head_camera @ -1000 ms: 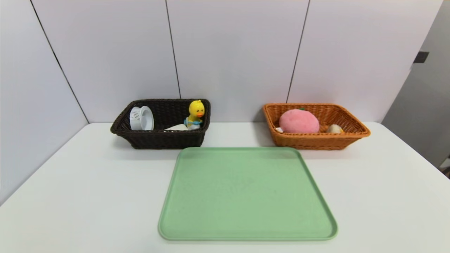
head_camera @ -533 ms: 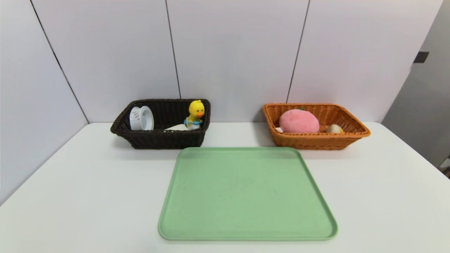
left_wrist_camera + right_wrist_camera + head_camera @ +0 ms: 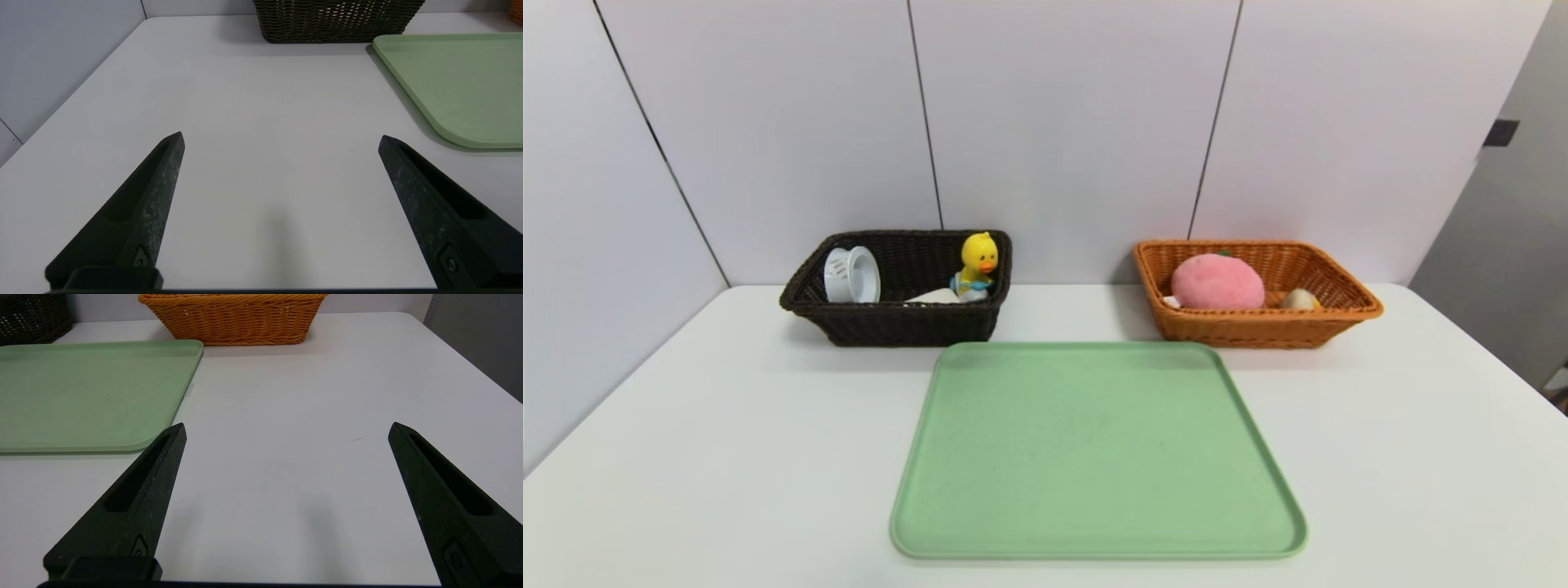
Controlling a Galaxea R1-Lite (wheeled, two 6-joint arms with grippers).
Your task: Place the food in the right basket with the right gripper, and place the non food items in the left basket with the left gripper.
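Against the table's far edge, the dark brown woven basket [image 3: 894,322] toward the left corner holds a white ribbed plastic cup [image 3: 852,275] on its side, an upright yellow toy duck [image 3: 977,260] and something white, while the orange woven basket [image 3: 1258,327] toward the right corner holds a pink plush peach [image 3: 1217,282] and a small beige food item [image 3: 1300,300].
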